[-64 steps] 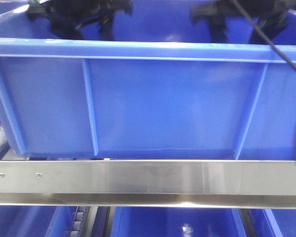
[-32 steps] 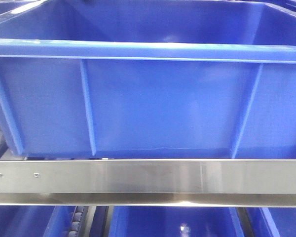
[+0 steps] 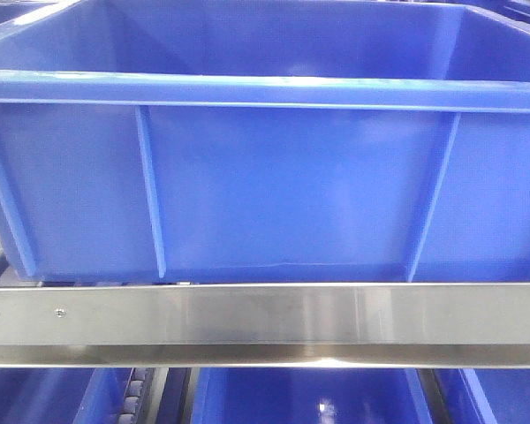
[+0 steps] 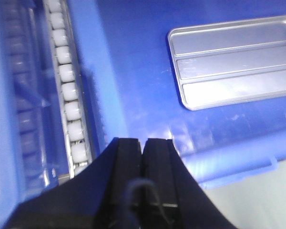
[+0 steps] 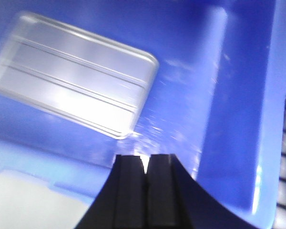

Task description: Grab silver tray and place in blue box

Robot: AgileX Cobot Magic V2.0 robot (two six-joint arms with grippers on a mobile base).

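The blue box [image 3: 265,177] fills the front view, ribbed side wall toward me, and no gripper shows there. The silver tray [image 4: 233,59] lies flat on the box's blue floor in the left wrist view, up and right of my left gripper [image 4: 143,141], which is shut and empty above the box's near wall. In the right wrist view the silver tray [image 5: 71,78] rests on the box floor [image 5: 181,86], up and left of my right gripper [image 5: 144,157], also shut with nothing in it.
A steel rail [image 3: 265,322] crosses in front of the box, with more blue crates [image 3: 300,397] below it. A row of white conveyor rollers [image 4: 66,81] runs along the box's outer left side.
Both arms hung over the box's far rim a second ago; they have left the front view. The camera view has shifted slightly.
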